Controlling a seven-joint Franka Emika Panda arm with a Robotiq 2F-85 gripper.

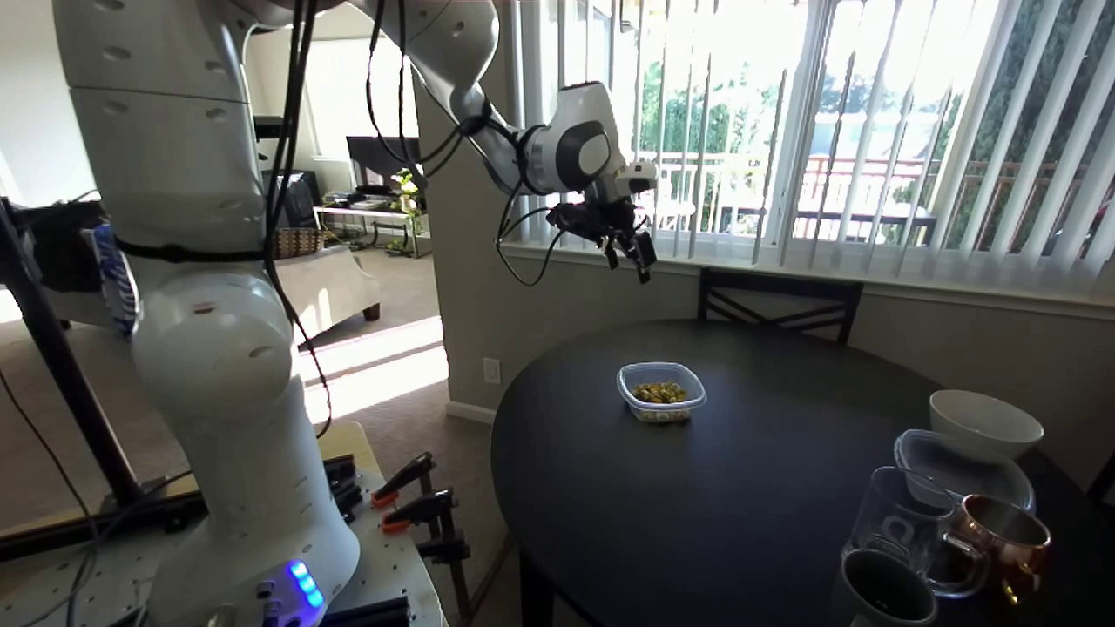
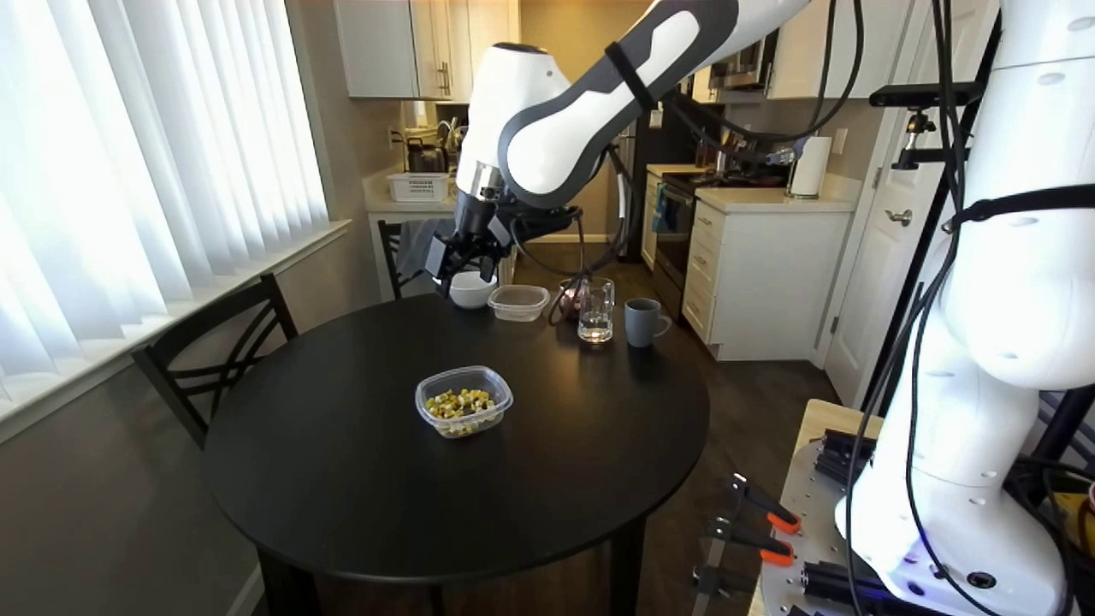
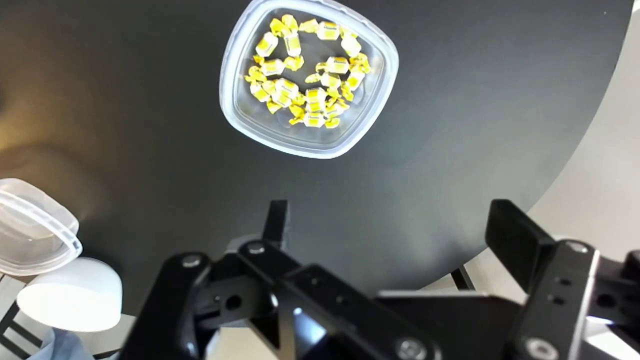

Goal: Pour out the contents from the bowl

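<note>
On the round black table (image 2: pixel 342 462) sits the clear bowl (image 3: pixel 389 65) holding its yellow wrapped pieces (image 3: pixel 315 100); above the table hangs the gripper (image 3: pixel 390 215), jaws spread wide, nothing held between them.

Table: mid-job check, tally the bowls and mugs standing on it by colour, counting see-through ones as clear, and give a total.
Clear: 3 (loaded bowl with yellow pieces, second plastic bowl, glass mug)
White: 1 (round bowl)
Copper: 1 (copper-coloured mug)
Grey: 1 (grey mug)
Total: 6
</note>
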